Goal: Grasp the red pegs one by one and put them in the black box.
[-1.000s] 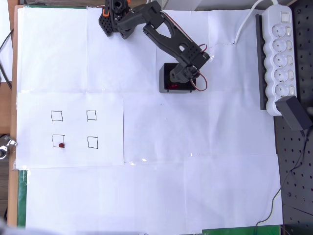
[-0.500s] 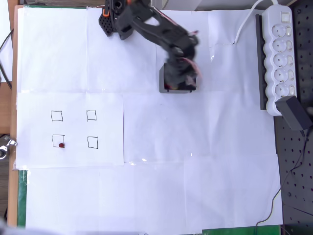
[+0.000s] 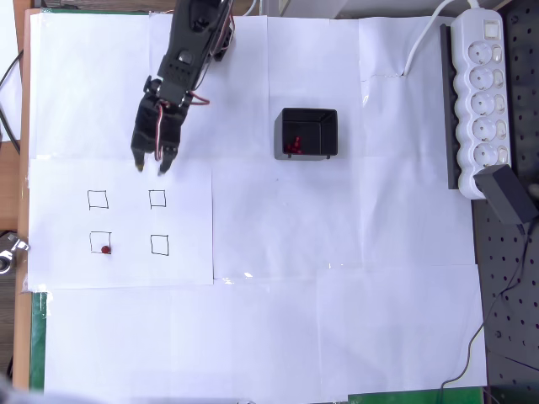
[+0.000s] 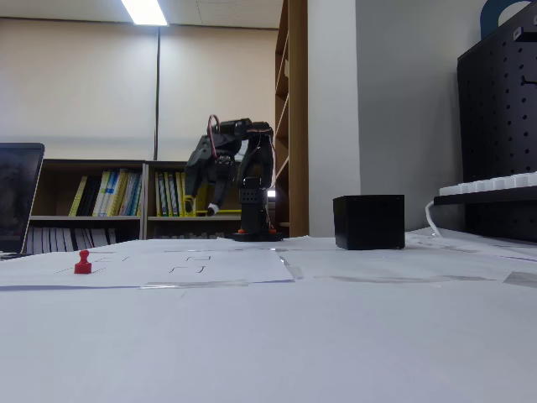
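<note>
Gripper hangs empty above the white paper, jaws slightly apart, just above the sheet with four drawn squares. One red peg stands on the lower-left square, also seen in the fixed view. Black box sits well to the right in the overhead view, red pegs inside.

Pegs in box; one far left.

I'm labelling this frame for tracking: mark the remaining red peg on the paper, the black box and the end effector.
red peg (image 3: 105, 249), overhead view, its round top.
black box (image 3: 308, 112), overhead view, far rim.
end effector (image 3: 149, 167), overhead view, midway between its fingertips.
</note>
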Robot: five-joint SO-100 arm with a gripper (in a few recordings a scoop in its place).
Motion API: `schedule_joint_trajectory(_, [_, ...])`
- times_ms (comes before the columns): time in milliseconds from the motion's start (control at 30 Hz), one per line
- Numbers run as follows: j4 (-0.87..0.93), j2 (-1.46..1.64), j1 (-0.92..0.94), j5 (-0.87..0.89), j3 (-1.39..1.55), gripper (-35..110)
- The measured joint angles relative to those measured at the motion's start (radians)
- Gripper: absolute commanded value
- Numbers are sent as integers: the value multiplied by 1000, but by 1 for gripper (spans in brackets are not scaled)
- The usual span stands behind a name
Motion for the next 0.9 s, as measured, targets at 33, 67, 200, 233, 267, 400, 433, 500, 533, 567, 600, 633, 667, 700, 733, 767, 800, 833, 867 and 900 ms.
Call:
schedule_joint_trajectory(33, [-60,40,3,-9,0,14])
schedule_joint_trajectory(67, [-138,92,5,-21,0,14])
schedule_joint_trajectory(200, [-402,278,20,-40,0,14])
schedule_joint_trajectory(233, [-443,322,28,-43,3,14])
schedule_joint_trajectory(267, [-485,371,37,-46,11,14])
schedule_joint_trajectory(400, [-588,526,54,-67,78,14])
schedule_joint_trajectory(433, [-612,555,55,-69,97,14])
schedule_joint_trajectory(500, [-658,627,52,-95,152,14])
schedule_joint_trajectory(533, [-675,653,52,-107,179,15])
schedule_joint_trajectory(567, [-687,683,52,-117,206,15])
schedule_joint_trajectory(600, [-698,703,52,-127,225,15])
schedule_joint_trajectory(633, [-706,721,51,-133,245,15])
schedule_joint_trajectory(667, [-709,739,49,-143,268,15])
schedule_joint_trajectory(700, [-710,758,48,-149,291,15])
schedule_joint_trajectory(733, [-707,778,48,-161,321,15])
schedule_joint_trajectory(767, [-707,801,48,-172,348,15])
schedule_joint_trajectory(800, [-707,821,48,-181,374,15])
schedule_joint_trajectory(833, [-707,839,51,-192,402,15])
schedule_joint_trajectory(867, [-707,857,52,-199,426,15])
schedule_joint_trajectory(900, [-709,876,52,-210,448,15])
